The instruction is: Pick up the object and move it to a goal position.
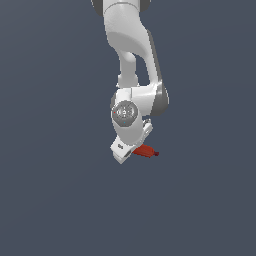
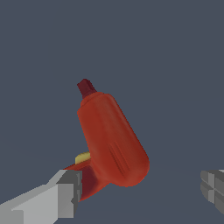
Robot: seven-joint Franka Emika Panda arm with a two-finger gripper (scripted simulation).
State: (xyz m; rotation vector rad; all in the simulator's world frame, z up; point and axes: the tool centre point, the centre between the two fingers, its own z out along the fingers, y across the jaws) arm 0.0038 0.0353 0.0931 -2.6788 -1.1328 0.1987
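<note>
The object (image 2: 111, 140) is a small red elongated thing with a chunky body, a narrow dark-red tip and a yellow patch near its base. It lies on the grey floor. In the exterior view the object (image 1: 145, 150) sticks out to the exterior view's right from under the white hand. My gripper (image 2: 140, 190) is above it and open. In the wrist view one finger (image 2: 65, 194) overlaps the object's base; the other finger (image 2: 213, 188) stands well apart from the body. In the exterior view the gripper (image 1: 129, 151) is partly hidden by the wrist. No goal marker shows.
Only the plain dark grey floor (image 1: 50, 200) surrounds the arm (image 1: 130, 50). No other objects, containers or edges are in view.
</note>
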